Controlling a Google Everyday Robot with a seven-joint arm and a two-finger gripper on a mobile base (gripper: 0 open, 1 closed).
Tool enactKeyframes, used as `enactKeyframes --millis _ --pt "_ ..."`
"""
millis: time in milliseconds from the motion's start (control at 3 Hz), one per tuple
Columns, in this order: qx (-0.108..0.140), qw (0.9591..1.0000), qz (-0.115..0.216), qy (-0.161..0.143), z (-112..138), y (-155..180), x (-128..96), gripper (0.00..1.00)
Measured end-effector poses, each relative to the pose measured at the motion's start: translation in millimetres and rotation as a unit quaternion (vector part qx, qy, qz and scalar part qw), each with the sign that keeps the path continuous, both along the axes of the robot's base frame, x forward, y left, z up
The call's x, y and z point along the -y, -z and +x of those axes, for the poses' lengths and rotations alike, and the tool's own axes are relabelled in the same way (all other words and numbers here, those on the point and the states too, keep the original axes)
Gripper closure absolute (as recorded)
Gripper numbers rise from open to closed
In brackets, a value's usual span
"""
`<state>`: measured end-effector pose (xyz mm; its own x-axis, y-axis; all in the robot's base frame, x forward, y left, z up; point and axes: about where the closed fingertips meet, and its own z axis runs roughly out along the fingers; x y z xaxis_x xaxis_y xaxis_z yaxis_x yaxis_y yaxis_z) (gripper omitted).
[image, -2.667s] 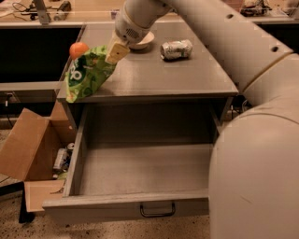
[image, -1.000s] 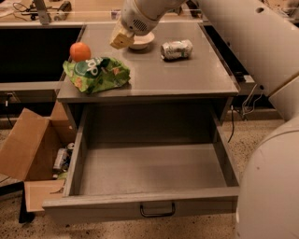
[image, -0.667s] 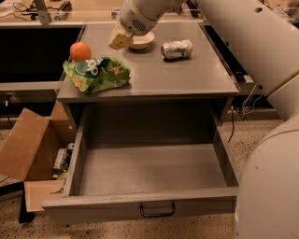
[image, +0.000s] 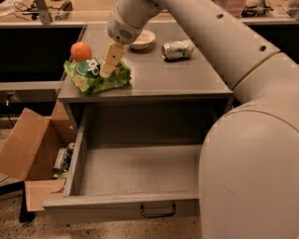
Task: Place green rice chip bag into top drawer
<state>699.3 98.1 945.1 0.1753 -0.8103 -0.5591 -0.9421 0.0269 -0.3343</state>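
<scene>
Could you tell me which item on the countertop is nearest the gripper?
The green rice chip bag: the gripper is right over it; the orange fruit, white bowl and crushed can lie farther off.

Grey cabinet top (image: 187, 77) mid-frame, gripper (image: 111, 59) low over its left end. Tan bench (image: 88, 17) runs along the back, with cables (image: 22, 7) at its left end and a dark recess (image: 32, 53) below. Speckled floor (image: 11, 228). Open cardboard box (image: 28, 149) on the floor left of the cabinet. Warm, dim light.
</scene>
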Motion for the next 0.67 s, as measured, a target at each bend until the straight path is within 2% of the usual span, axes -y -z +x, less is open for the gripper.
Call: enactKeyframes --millis 333,667 --pt "-0.026 0.9993 -0.012 -0.022 11 29 -14 0.0" --pt "-0.056 0.9972 -0.025 -0.043 16 63 -24 0.16"
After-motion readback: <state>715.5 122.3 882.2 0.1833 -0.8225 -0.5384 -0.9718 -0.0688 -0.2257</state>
